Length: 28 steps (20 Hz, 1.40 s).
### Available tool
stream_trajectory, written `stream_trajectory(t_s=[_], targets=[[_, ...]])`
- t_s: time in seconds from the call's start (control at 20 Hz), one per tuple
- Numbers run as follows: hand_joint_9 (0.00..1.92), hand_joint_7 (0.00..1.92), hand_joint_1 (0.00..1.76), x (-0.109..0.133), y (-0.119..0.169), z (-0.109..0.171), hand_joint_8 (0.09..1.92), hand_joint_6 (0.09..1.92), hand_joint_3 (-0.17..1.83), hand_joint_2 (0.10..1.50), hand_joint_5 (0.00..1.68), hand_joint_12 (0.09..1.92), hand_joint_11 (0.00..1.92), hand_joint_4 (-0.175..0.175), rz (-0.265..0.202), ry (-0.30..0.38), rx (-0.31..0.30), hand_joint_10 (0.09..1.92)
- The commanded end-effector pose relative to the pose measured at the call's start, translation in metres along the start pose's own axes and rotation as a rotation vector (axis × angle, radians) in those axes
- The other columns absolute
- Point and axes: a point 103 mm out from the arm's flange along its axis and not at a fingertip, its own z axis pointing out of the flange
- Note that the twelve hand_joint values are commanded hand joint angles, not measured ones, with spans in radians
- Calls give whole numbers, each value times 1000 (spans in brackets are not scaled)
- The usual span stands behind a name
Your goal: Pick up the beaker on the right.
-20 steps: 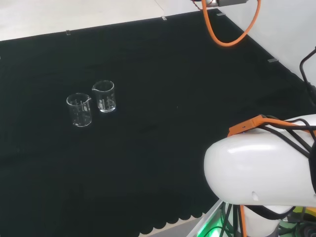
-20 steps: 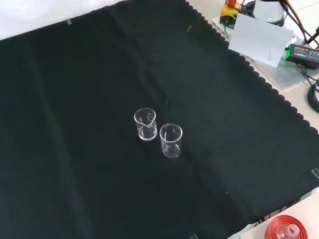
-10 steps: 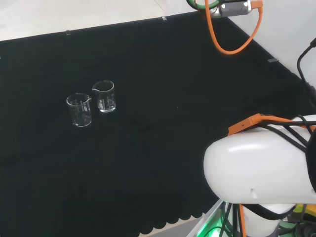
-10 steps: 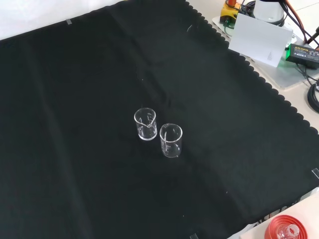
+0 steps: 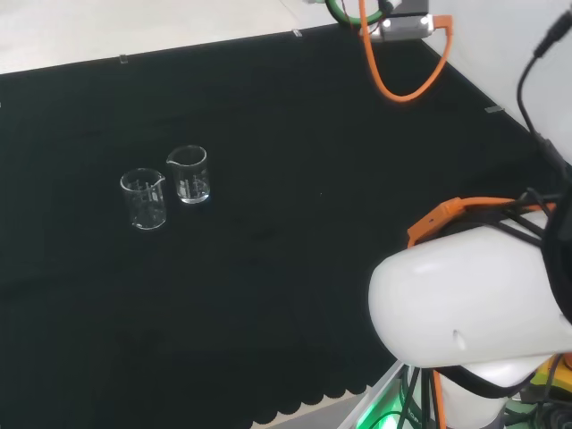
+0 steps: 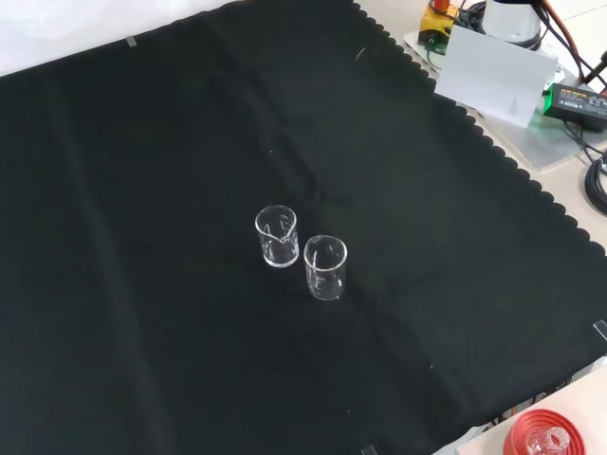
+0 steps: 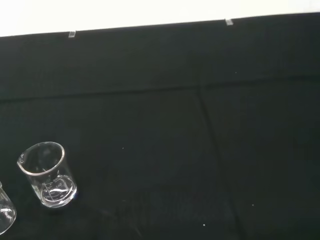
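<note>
The two beakers (image 5: 144, 198) (image 5: 188, 174) look like clear, glossy glass with bright, smooth rims. Under them the black cloth (image 6: 142, 313) is matt and faintly creased. The arm's link (image 5: 465, 299) is smooth, shiny white plastic, and its cable (image 5: 398, 76) glossy orange.

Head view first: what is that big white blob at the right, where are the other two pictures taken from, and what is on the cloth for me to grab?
The white blob is the robot arm's own link, seen from a camera behind and above its base. The front view looks down on the black cloth from the opposite side. The wrist view comes from a camera at the arm's wrist, so things look close and large. Two clear, empty-looking beakers stand upright close together on the cloth. In the head view they are the left beaker and the right beaker; the right one is the task's target. Nothing is touching either beaker. At the front view's bottom right corner sits a red ribbed ring, a flask stand.
</note>
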Motion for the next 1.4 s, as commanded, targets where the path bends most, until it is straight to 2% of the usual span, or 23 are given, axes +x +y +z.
stream_trajectory(t_s=[0.05, 0.65, 1.2, 1.4], targets=[[169, 238, 221, 8, 72, 38, 87, 87, 227, 1251, 247, 1146, 0, -51, -44, 38, 5, 669], [178, 247, 260, 10, 125, 101, 87, 87, 227, 1227, 249, 1145, 0, -54, -116, 108, 37, 674], [215, 283, 427, 27, 155, 152, 115, 87, 217, 1083, 265, 1145, 0, -57, -210, 153, 50, 680], [254, 220, 509, 32, 163, 171, 356, 87, 372, 942, 283, 1185, 0, -60, -238, 176, 64, 686]])
